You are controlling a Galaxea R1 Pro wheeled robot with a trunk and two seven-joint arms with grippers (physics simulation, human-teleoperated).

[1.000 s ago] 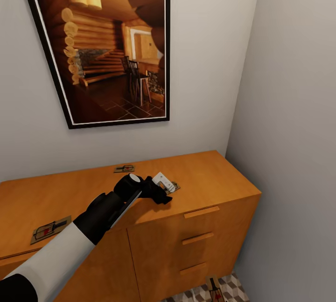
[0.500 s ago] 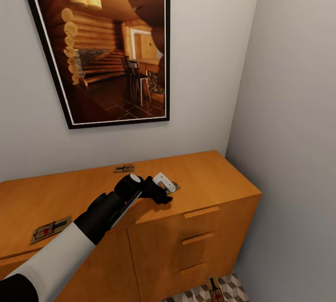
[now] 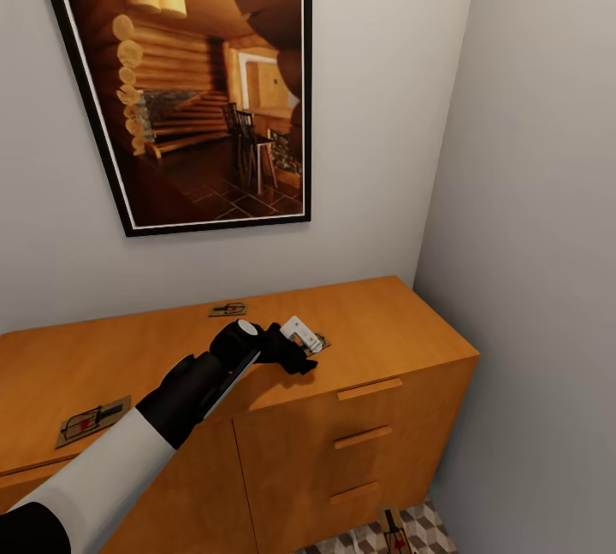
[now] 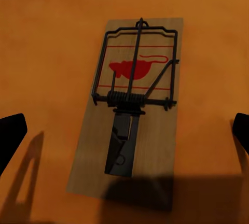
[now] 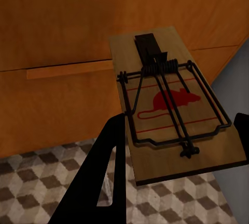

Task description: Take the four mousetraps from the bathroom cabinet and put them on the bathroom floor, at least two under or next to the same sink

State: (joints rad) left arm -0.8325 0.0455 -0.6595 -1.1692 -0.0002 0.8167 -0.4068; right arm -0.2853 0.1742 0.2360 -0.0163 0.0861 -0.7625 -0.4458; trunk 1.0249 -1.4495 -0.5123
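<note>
Three mousetraps lie flat on the smooth orange-brown wooden top of the cabinet [image 3: 402,340]. One mousetrap [image 3: 318,340] is near the front edge, toward the right end, directly under the left gripper [image 3: 310,347]. From the left wrist camera this trap [image 4: 129,110] is a thin rectangular board of pale wood with a dark wire frame, a coil spring, a black metal tongue and a red mouse print. The two dark fingertips [image 4: 10,136] are spread wide apart, one on each side of the board, and they do not touch it. A second trap [image 3: 228,309] lies near the back edge of the top, close to the wall. A third trap [image 3: 92,421] lies near the front edge at the left end, beside the white sleeve of the left arm.

The right gripper [image 5: 176,146] holds the fourth trap [image 5: 174,105] low in front of the cabinet; one black finger [image 5: 104,182] presses on the long side of the board and the other is at the opposite side. Under it is the floor [image 5: 41,182] with its brown-and-beige cube-pattern tiles. In the head view this trap [image 3: 395,528] shows close to the floor beside the cabinet's lowest drawer.

The cabinet front has flat drawers with slim wooden bar handles [image 3: 370,389]. Above it, on the plain grey wall, hangs a black-framed picture [image 3: 197,84] of a log cabin room.
</note>
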